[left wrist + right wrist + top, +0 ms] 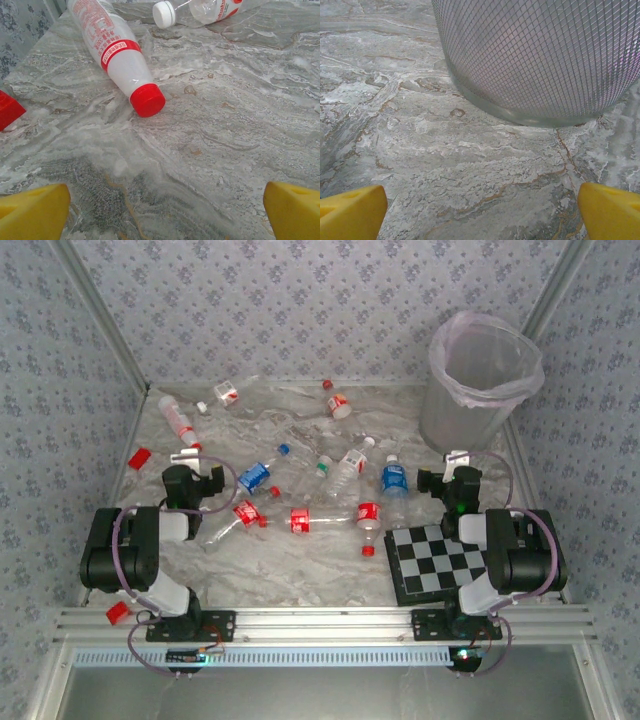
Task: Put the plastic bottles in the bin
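We see the left gripper (164, 212) wide open, low over the table (300, 565); its two yellow fingers (32, 215) stand far apart and hold nothing; a little way ahead of it lies the red-cap bottle (115, 50) on its side, with its top end turned toward the gripper and a red band round it; past that one lies the white-cap bottle (200, 10), on its side too; a red block (7, 110) sits off to the left of the gripper.

The right gripper (480, 215) is wide open as well, with nothing in it; it faces the foot of the bin (540, 55), which is near but not touching; up close the wall of the bin looks like fine mesh; from above we see the bin standing up in the far right corner of the table, with a thin bag (487, 335) folded over its rim.

The bottles (300, 521) are spread on the table, most of them between the two grippers and a bit beyond, all on their sides as far as we can tell; two have blue labels, and the others that we can read have red ones; the blue bottle (394, 480) on the right lies nearest the right gripper, well apart from the bin.

A checkerboard (440, 562) lies flat by the right arm (510, 555); a small red cap (367, 550) sits just beside its left edge.
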`<state>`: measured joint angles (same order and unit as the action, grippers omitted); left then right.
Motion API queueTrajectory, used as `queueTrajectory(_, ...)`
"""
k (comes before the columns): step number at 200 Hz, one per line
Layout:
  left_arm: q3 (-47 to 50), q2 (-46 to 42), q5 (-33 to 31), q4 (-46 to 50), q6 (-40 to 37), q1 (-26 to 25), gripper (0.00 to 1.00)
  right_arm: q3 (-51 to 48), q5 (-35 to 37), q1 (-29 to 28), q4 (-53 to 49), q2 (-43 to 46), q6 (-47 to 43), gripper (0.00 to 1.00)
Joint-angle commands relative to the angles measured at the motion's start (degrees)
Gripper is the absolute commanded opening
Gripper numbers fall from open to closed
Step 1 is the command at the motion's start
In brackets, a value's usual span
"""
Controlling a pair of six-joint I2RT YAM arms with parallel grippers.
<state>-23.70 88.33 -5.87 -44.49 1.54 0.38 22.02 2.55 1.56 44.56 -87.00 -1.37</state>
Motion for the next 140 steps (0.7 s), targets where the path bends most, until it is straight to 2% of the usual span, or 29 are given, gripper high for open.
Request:
queueTrajectory(1,-4.58,-4.17,2.22,8.56,-0.83,-0.37,0.99,4.27,2.27,-1.46,-6.85,3.40,-1.16,1.00)
queueTrajectory(18,-10.29,-10.23,-1.73,20.92,-1.45,-2.48,0.99,11.70,5.38,-3.94,-25.70,9.03,0.03,1.00)
queueTrajectory(31,-14.70,-13.34,-0.77,26.34,-1.17,-3.29,0.99,15.87,9.82,-7.53,-35.79,12.65,0.95,1.00)
queueTrajectory(43,-21.67,-12.83,0.24,34.45,-0.92,-3.35,0.99,18.56,12.79,-10.92,-43.42,15.28,1.35,1.00)
queueTrajectory(51,-26.69,-10.74,1.76,39.17,-1.01,-2.90,0.99,20.37,12.88,-13.07,-48.08,16.65,1.94,1.00)
queueTrajectory(69,-37.07,-3.74,10.79,46.38,-0.56,-0.16,0.99,24.82,10.87,-16.55,-58.93,17.91,2.85,1.00)
queueTrajectory(80,-44.72,1.55,13.44,52.58,-1.73,0.82,0.99,27.26,9.10,-18.49,-65.52,18.25,3.09,1.00)
queueTrajectory(102,-58.54,11.97,13.83,61.89,-6.64,0.96,0.99,29.99,3.61,-21.29,-71.63,19.59,3.26,1.00)
queueTrajectory(140,-76.37,26.63,14.33,67.14,-9.78,1.14,0.99,30.46,-1.49,-22.76,-74.07,22.48,4.34,1.00)
